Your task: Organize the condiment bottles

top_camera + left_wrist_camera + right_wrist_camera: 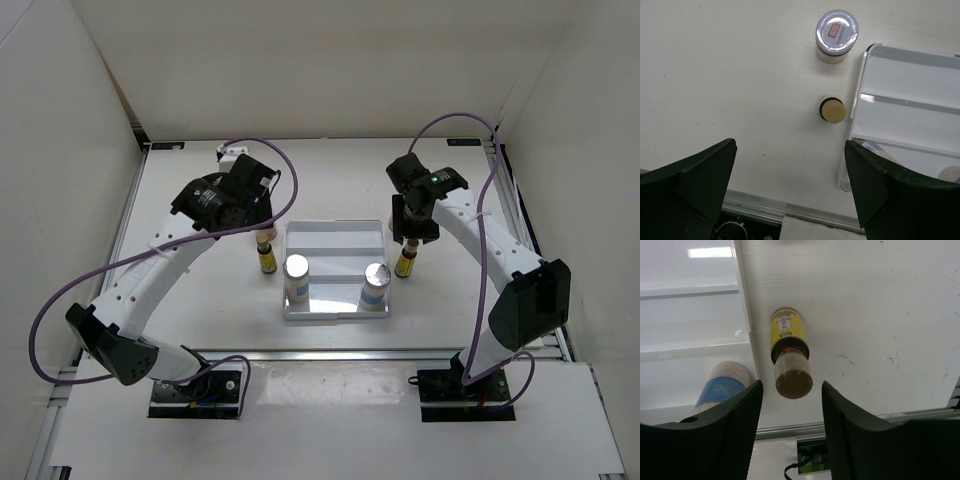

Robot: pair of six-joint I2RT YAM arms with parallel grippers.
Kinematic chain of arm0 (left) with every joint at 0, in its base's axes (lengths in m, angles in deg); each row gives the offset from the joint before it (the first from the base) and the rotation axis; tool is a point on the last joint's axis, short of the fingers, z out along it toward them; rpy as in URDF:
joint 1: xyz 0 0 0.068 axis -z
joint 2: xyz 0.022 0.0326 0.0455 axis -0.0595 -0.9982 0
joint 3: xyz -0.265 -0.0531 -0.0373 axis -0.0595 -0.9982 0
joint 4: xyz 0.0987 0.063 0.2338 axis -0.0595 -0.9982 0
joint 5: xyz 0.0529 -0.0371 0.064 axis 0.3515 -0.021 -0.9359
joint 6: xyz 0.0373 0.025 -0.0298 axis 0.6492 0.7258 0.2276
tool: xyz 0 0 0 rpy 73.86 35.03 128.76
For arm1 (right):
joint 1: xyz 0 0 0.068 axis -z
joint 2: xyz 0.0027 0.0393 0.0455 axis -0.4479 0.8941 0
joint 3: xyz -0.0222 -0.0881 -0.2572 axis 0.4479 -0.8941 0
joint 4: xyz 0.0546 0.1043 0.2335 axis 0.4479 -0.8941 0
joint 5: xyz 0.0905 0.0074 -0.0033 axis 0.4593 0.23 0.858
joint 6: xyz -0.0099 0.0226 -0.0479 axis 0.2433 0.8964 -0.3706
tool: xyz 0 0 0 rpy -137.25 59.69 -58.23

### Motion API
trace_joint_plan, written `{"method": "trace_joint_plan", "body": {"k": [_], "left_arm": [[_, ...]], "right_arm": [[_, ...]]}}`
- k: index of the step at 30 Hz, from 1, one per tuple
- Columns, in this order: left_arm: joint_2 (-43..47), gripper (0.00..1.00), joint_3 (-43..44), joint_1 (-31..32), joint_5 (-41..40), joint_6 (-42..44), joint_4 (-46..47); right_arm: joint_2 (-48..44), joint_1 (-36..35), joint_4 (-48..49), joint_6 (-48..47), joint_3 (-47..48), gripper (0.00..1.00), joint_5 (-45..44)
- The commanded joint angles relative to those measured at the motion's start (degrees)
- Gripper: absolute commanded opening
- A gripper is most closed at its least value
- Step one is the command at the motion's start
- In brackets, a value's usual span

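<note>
Two white bottles with silver caps (297,275) (375,283) stand in the white tray (335,232). One yellow-labelled condiment bottle stands just left of the tray, under my left gripper (262,230). That gripper (790,150) is open wide and holds nothing; the condiment bottle's cap (832,110) and a round-lidded jar (837,32) lie beyond its fingertips. A second condiment bottle stands upright right of the tray. My right gripper (792,387) hangs over this condiment bottle, jaws narrowed on either side of its cap with a gap on both sides.
The tray's stepped edge (860,95) runs close beside the left condiment bottle, and its wall (742,300) is near the right one. A blue-labelled white bottle (722,385) sits inside the tray by my right gripper. The table's metal front rail (790,430) lies below.
</note>
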Motion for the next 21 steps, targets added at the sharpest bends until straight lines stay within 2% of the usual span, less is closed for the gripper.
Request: {"method": "trace_joint_plan", "body": {"k": [1,3,5,10,15,19,21], "left_arm": [[2.1,1.0,-1.5,-1.8,1.2,0.4,-0.5],[2.1,1.0,-2.2,-2.5,1.2,0.4,-0.5],[2.1,1.0,-2.8,-2.5,1.2,0.4,-0.5],[1.4,1.0,-3.4,-3.0,1.2,0.4,0.0],[0.9,1.0,-4.0,-3.0,0.0,0.4,0.0],[1.5,1.0,-6.0,-4.1,0.0,-0.2,0.5],[1.5,1.0,-6.6,-4.6,0.0,-0.2,0.5]], "right_arm": [[1.4,1.1,1.2,0.8,-0.6,0.54,1.4],[1.5,1.1,2.3,1.3,-1.2,0.48,3.0],[2.0,1.8,2.9,1.3,-1.8,0.48,3.8],[2.0,2.3,2.9,1.3,-3.0,0.39,4.4],[1.4,2.8,2.7,0.8,-2.5,0.15,4.9],[0.1,2.8,0.4,0.2,2.8,0.02,3.9],[-1.4,2.2,-0.3,-0.3,5.1,0.0,3.9]]}}
